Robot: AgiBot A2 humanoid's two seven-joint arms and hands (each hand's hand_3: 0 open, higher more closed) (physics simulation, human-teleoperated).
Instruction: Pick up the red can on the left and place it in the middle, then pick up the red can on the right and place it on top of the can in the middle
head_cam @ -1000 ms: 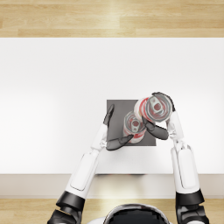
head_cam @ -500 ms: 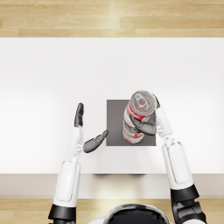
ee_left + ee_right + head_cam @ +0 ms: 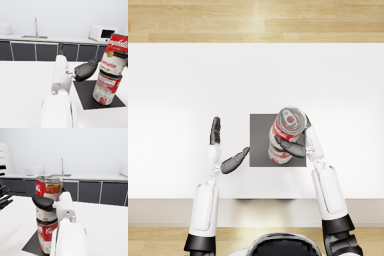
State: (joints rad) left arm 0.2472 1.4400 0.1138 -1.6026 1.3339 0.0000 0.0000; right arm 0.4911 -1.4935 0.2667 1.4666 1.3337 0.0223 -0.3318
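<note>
Head view: the right robot hand (image 3: 298,145) grips the upper red can (image 3: 289,125), which sits tilted on the lower red can (image 3: 278,152) standing on the dark mat (image 3: 259,140). Beside the mat, the left robot hand (image 3: 225,150) is spread over the white tabletop (image 3: 178,100), holding nothing.

The right hand (image 3: 300,145) now holds its red can (image 3: 289,125) directly over the middle can (image 3: 278,152) on the dark mat (image 3: 259,140), where a second ago it was off to the right. The left hand (image 3: 223,150), earlier at the middle can, is now drawn away left, fingers spread.
</note>
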